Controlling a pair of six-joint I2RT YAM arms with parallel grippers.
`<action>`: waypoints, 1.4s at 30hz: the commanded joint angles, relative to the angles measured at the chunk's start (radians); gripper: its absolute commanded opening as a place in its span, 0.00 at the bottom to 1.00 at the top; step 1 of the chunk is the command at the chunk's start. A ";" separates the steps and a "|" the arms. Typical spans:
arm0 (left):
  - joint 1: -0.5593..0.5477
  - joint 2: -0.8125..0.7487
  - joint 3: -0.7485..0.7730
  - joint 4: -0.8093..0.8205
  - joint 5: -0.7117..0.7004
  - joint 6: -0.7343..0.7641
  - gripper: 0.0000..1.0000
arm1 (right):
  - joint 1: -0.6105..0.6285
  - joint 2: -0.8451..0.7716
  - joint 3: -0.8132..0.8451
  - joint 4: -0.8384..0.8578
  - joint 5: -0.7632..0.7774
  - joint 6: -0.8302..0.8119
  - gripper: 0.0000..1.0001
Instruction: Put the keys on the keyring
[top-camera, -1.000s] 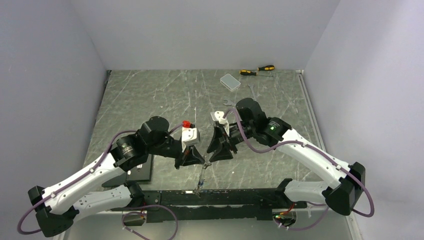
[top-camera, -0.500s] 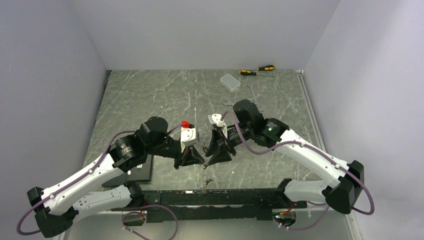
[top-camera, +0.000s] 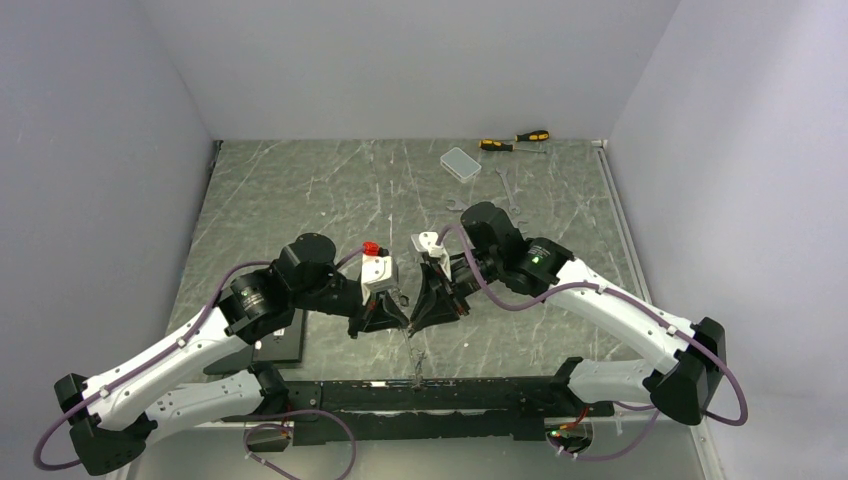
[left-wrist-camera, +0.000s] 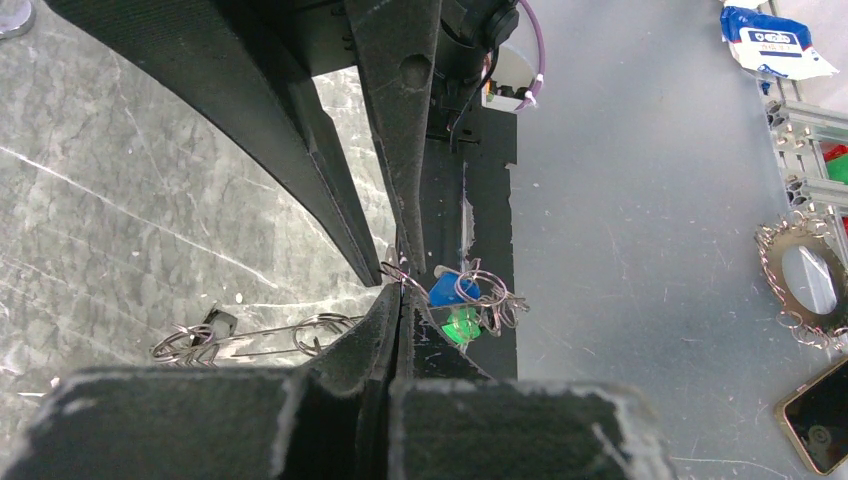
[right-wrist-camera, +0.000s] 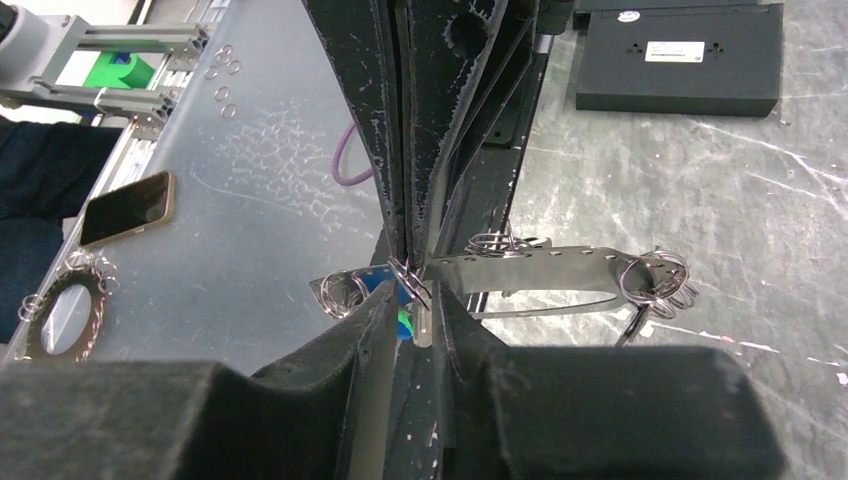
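Both grippers meet tip to tip near the table's front. My left gripper (top-camera: 402, 322) (left-wrist-camera: 400, 290) is shut on a thin wire of the keyring (left-wrist-camera: 265, 335), a long silver loop (right-wrist-camera: 560, 272) stretching away over the marble with small rings at its far end. Keys with blue (left-wrist-camera: 452, 290) and green (left-wrist-camera: 462, 323) heads hang just past the fingertips among small rings. My right gripper (top-camera: 416, 318) (right-wrist-camera: 415, 290) has its fingers drawn in on a silver key blade (right-wrist-camera: 421, 322), the blue and green heads against its left finger. A silver cluster (top-camera: 415, 362) dangles below both grippers.
Wrenches (top-camera: 506, 186), a clear plastic box (top-camera: 460, 163) and screwdrivers (top-camera: 515, 141) lie at the back right. A black box (top-camera: 282, 342) sits by the left arm. The black base rail (top-camera: 470, 395) runs along the front. A phone (right-wrist-camera: 125, 208) lies off the table.
My right gripper has shifted left against the left gripper and its jaws have narrowed. The dangling cluster has swung. The left gripper has stayed shut and still.
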 joint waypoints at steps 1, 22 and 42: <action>-0.004 -0.023 0.012 0.061 0.037 0.016 0.00 | 0.006 -0.010 0.014 0.031 -0.009 -0.007 0.19; -0.002 -0.035 0.019 0.043 0.058 0.028 0.00 | 0.004 -0.100 -0.052 0.086 0.079 0.009 0.00; -0.003 -0.047 0.015 0.054 0.041 0.025 0.00 | -0.001 -0.196 -0.211 0.499 0.369 0.529 0.00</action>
